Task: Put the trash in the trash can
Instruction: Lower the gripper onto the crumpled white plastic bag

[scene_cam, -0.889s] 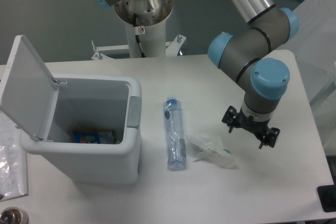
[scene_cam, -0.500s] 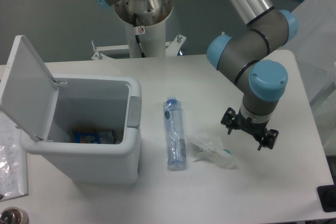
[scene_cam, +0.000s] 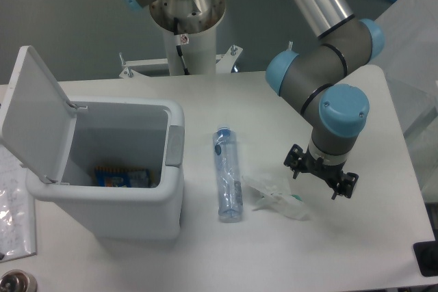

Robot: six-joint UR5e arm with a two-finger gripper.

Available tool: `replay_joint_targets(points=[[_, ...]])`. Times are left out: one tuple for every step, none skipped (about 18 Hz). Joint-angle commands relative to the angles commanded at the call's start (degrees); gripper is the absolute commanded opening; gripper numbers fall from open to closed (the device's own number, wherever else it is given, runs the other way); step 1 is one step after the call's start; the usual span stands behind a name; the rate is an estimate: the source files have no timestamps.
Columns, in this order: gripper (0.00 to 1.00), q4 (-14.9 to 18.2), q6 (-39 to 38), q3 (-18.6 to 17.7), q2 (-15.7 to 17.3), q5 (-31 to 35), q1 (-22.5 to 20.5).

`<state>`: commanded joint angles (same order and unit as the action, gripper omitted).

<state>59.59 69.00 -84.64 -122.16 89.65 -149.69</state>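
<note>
Arm (scene_cam: 321, 11) cut off by the top edge of the frame; upper link not seen past that. Blue snack packet (scene_cam: 120, 178) inside trash can (scene_cam: 109, 204) partly hidden by the front wall; print too small to be read. Gripper (scene_cam: 321, 179) fingertip spacing is wide. Black object (scene_cam: 428, 259) at lower right and clear bag (scene_cam: 12, 203) at the left edge are both cropped.

I'm working in a lab: the arm's pedestal (scene_cam: 186, 15) stands bolted behind a white table (scene_cam: 274, 251).
</note>
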Motion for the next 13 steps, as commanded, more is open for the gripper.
replay_joint_targets(points=[[1.0, 0.09, -0.35, -0.35, -0.09, 0.0, 0.44], [1.0, 0.0, -0.88, -0.61, -0.09, -0.09, 1.06], [1.0, -0.09, -0.62, -1.14, -0.09, -0.17, 1.59], [1.0, -0.35, -0.18, -1.58, -0.09, -0.26, 1.94], [1.0, -1.22, -0.09, -2.02, -0.09, -0.26, 2.2], [1.0, -2.97, 0.08, -2.55, -0.18, -0.26, 2.55], [1.0, -5.16, 0.96, -2.99, -0.44, -0.26, 2.99], [1.0, -6.93, 1.57, -3.25, -0.88, -0.44, 3.43], [1.0, -8.07, 1.58, -3.25, -1.67, -0.44, 3.79], [1.0, -8.43, 1.67, -3.17, -2.37, -0.44, 4.31], [0.96, -8.61, 1.93, -3.08, -3.08, -0.26, 4.4], [0.62, -8.53, 2.71, -3.08, -3.52, 0.0, 4.67], [0.23, -8.35, 3.24, -3.25, -3.52, 0.09, 4.84]])
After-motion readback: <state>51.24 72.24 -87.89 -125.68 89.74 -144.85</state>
